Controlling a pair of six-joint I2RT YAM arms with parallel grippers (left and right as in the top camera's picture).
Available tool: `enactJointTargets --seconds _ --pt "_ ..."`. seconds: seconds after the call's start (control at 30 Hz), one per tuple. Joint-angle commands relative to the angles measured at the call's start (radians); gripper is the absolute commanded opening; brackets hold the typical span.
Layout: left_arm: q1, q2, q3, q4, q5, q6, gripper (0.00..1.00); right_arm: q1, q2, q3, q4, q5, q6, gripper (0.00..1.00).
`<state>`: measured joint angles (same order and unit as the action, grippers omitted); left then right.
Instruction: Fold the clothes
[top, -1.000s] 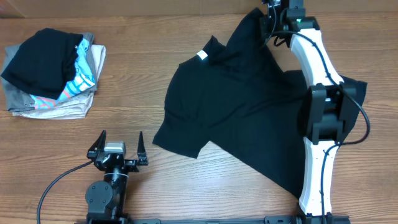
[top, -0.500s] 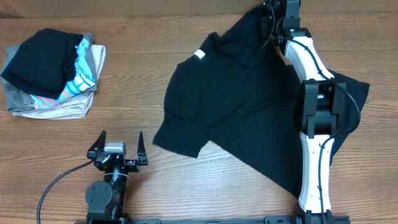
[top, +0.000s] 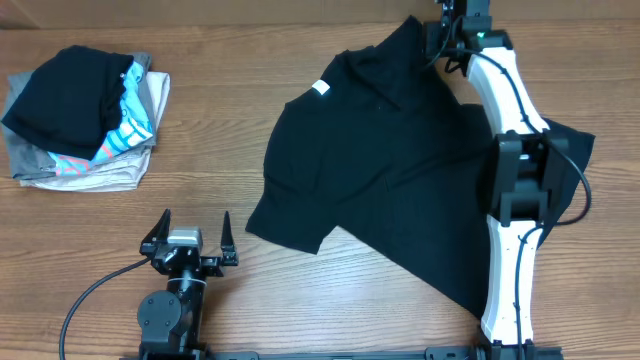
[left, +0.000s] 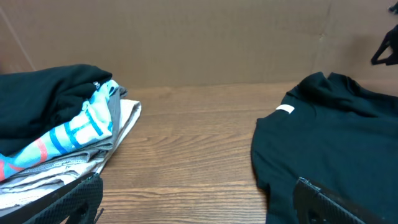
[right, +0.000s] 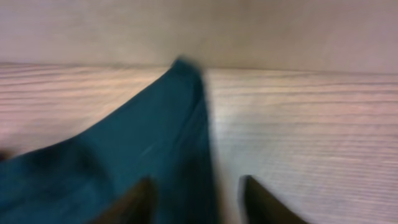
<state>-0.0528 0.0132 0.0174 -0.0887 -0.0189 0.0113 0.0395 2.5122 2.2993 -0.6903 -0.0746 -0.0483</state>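
- The table (top: 200, 170) carries the black T-shirt (top: 380, 170) right of centre, rumpled and askew; a fold started like this would likely trap the creases.
- The pile of folded garments (top: 80, 120) lies well apart at the left, so there is little risk there.
- The right pincer (right: 198, 190), fingers apart, straddles the shirt's far corner; closing on so thin an edge, it may slip.
- The left pincer (top: 190, 235) rests spread wide, holding nothing.
- The white neck label (top: 320, 88) shows no readable writing.
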Motion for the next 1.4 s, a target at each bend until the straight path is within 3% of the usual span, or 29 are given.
enactJointTargets --seconds 0.0,0.17,0.27,0.53,0.57,1.37 --pt "-0.009 -0.008 -0.008 0.004 0.012 0.019 1.0 -0.001 -0.089 0.036 -0.086 -0.145 0.023 0.39" --pt "-0.009 -0.008 -0.008 0.003 0.011 0.019 1.0 0.032 -0.047 0.011 -0.132 -0.137 -0.031 0.48" --pt "-0.009 -0.008 -0.008 0.004 0.012 0.019 1.0 0.044 -0.039 0.011 -0.136 -0.137 -0.03 0.47" --pt "-0.009 -0.008 -0.008 0.004 0.012 0.019 1.0 0.058 0.002 0.011 -0.182 -0.136 -0.03 0.05" --pt "-0.009 -0.008 -0.008 0.004 0.011 0.019 1.0 0.058 0.011 0.011 -0.187 -0.135 -0.03 0.04" --pt "-0.009 -0.008 -0.008 0.004 0.012 0.019 1.0 0.003 0.088 0.011 -0.143 0.066 0.006 0.04"
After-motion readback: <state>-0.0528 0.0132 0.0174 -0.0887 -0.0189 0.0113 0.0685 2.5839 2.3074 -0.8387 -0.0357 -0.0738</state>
